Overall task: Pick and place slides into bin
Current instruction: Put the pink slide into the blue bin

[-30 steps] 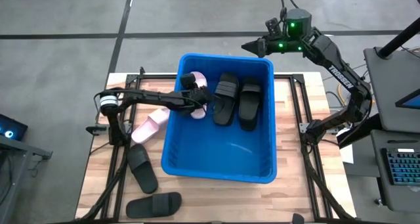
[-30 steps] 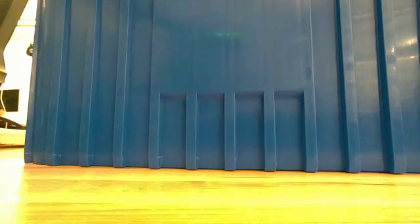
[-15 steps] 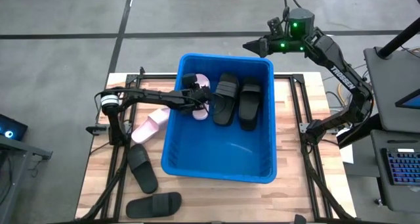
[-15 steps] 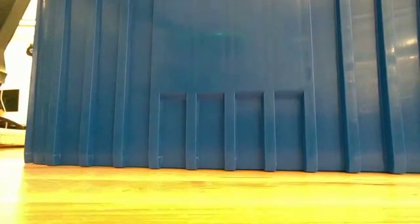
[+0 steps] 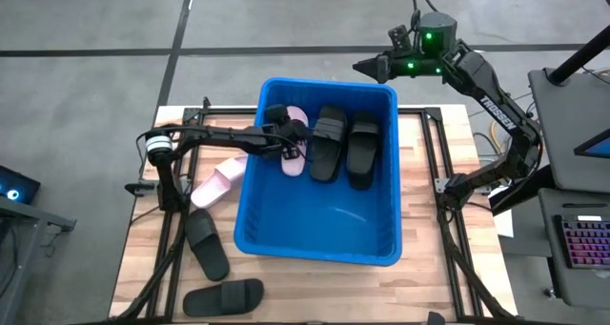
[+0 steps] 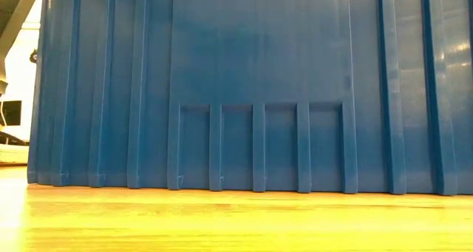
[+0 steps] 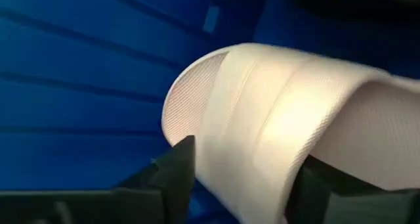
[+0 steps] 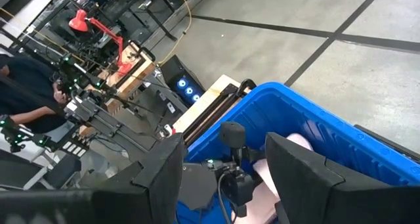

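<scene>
The blue bin (image 5: 324, 232) stands mid-table; its near wall (image 6: 251, 89) fills the low view. My left gripper (image 5: 292, 140) reaches over the bin's left rim and is opening around a pale pink slide (image 5: 293, 161), which fills the left wrist view (image 7: 275, 125). Two black slides (image 5: 329, 144) (image 5: 362, 152) lie in the bin's far part. A second pink slide (image 5: 217, 184) and two black slides (image 5: 207, 244) (image 5: 224, 296) lie on the table left of the bin. My right gripper (image 5: 367, 68) is open and empty above the bin's far rim. My left gripper has the pink slide between its two fingers (image 7: 176, 171), one on each side of the pale ribbed surface (image 7: 216, 145) near the slide's rounded end. The fingers come from the table's left, over the rim. The slide is inside the bin; whether it touches the floor is hidden.
The wooden table (image 5: 429, 220) has bare wood to the right of the bin and a strip at the near edge (image 6: 222, 222). The right wrist view shows the bin's far corner (image 8: 295, 112), my left arm in it, and a person (image 8: 26, 86) beyond the table.
My left gripper has gone a little toward the table's right edge, farther into the bin, with the pink slide still between its fingers. The right arm has kept still.
</scene>
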Controlling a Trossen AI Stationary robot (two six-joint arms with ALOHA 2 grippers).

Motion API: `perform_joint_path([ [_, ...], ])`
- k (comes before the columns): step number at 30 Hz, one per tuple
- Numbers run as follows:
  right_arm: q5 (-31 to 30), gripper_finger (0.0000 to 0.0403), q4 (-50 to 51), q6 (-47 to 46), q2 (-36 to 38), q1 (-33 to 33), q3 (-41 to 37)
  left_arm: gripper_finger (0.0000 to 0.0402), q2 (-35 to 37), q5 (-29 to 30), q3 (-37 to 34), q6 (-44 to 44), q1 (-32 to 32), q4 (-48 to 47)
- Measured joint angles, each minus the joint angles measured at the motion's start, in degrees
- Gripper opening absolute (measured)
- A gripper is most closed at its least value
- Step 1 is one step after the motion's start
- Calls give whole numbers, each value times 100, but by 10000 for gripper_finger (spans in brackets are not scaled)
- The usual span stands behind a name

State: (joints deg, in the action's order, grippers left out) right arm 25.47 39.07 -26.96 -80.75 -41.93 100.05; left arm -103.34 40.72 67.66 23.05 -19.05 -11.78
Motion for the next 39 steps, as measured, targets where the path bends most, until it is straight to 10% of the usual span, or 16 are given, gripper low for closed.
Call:
perform_joint_path([
  [16,9,206,-33,1,0,2,2,352,30,-228,175,-18,-19,-405],
  [23,22,206,-35,7,0,2,2,360,43,-1292,476,-24,-15,-980],
  [39,24,206,-69,82,2,2,4,361,1542,-1469,1359,-1898,530,-3181],
])
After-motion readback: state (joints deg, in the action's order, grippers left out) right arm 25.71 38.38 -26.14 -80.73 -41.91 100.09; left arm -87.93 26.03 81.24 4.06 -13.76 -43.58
